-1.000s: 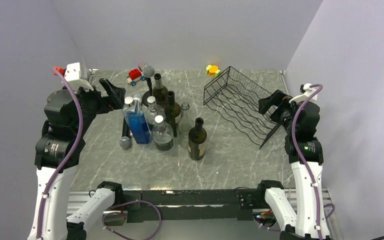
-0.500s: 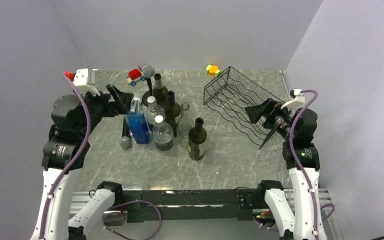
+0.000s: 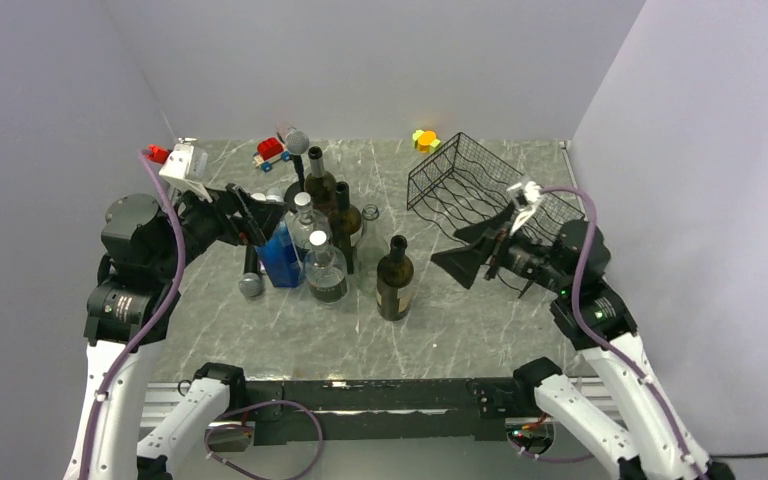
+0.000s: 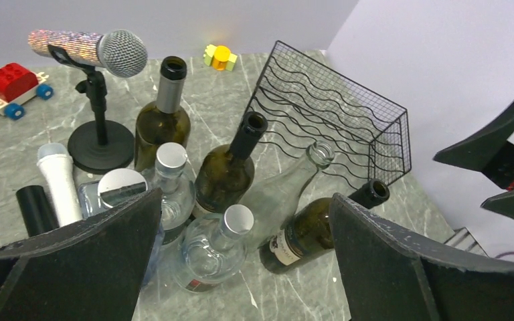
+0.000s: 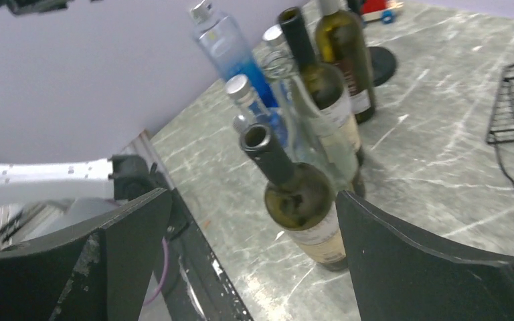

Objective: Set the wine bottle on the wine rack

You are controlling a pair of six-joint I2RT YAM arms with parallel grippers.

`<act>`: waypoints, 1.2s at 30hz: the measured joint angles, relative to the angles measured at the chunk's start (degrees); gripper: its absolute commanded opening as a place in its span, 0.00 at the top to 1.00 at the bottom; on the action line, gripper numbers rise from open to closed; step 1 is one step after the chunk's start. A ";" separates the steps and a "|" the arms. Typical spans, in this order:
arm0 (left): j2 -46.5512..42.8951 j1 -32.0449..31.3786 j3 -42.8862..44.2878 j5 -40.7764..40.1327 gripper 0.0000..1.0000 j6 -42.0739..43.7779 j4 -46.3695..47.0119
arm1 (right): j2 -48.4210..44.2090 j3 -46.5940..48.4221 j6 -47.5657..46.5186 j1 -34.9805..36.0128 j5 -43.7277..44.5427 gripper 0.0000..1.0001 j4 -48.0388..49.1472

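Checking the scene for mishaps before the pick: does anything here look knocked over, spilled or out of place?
Nothing is spilled, and the bottles all stand upright. The wine rack seems to sit tilted rather than flat, and a microphone lies flat on the table beside the blue bottle.

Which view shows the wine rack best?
Left wrist: nearly the whole wine rack shows, bottle necks covering bits of its lower part, wavy tiers clear. Top external shows most of it, but the right arm covers its near end. Right wrist catches only a corner at the frame's right edge.
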 measured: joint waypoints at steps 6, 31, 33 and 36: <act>0.13 0.00 0.00 1.81 0.01 0.02 -0.28 | 7.89 2.21 -5.05 17.84 11.58 0.00 0.35; 0.20 0.00 0.00 2.19 0.01 1.09 -1.95 | 24.17 4.20 -13.92 42.12 55.36 0.35 6.45; 0.20 0.00 0.02 2.80 0.01 1.09 -2.01 | 24.33 3.85 -13.88 42.12 55.60 0.30 6.58; 0.20 0.00 0.02 4.87 0.01 1.11 -2.08 | 25.09 3.74 -13.68 42.14 55.84 0.25 6.80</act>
